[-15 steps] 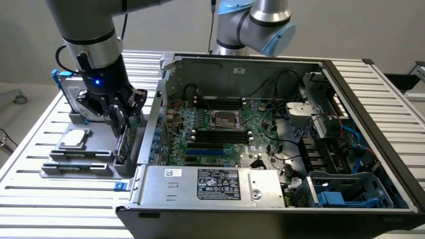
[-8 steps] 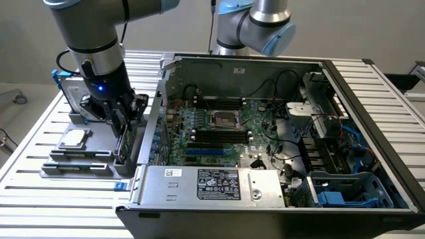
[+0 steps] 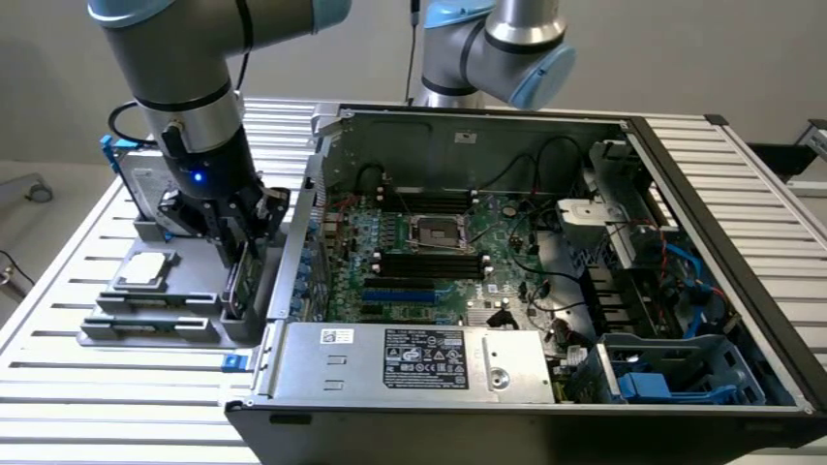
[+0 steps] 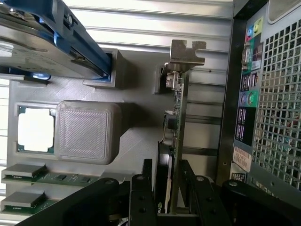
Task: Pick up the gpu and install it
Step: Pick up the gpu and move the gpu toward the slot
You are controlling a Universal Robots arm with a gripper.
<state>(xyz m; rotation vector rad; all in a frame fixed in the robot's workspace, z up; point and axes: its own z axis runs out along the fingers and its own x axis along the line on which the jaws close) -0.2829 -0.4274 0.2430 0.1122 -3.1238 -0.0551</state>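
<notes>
Pincer (image 4: 167,172) part open around the gpu (image 4: 176,108) in its grey holder (image 3: 155,334).
We see its fingers (image 4: 141,188) apart on either side of the card, which stands on edge in a holder slot on the slatted worktop (image 3: 104,387), at nine o'clock from the open computer case (image 3: 517,121). A CPU chip (image 3: 142,271) lies at nine o'clock from the card.
</notes>
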